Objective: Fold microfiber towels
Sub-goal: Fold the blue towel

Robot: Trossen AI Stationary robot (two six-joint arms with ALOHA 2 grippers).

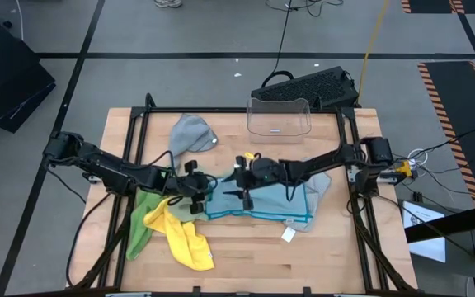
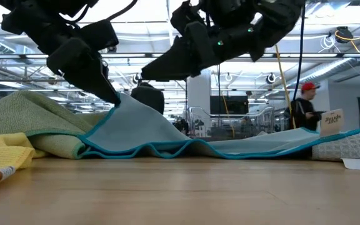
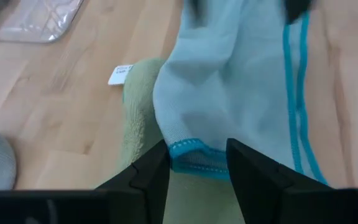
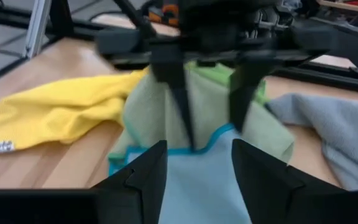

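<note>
Towels lie across the middle of a wooden table (image 1: 246, 247), with both dark robot arms reaching in over them. A light blue towel (image 1: 262, 202) with a teal hem is spread flat at the table's centre. The left gripper (image 1: 195, 195) is at that towel's left edge: its two fingers (image 3: 151, 171) are part-way open with the teal hem between them, not yet pinched, and the low view shows the cloth pulled up into a peak at that spot. The right gripper (image 1: 244, 183) hovers over the same towel just beside the left one, fingers part-way open, with nothing visibly clamped between them. A sage green towel (image 2: 36, 122) lies under the blue one. A yellow towel (image 1: 184, 235) and a bright green towel (image 1: 141, 223) are bunched toward the front left corner. A grey towel (image 1: 192, 134) sits near the back edge, beside a clear plastic bin (image 1: 279, 115).
</note>
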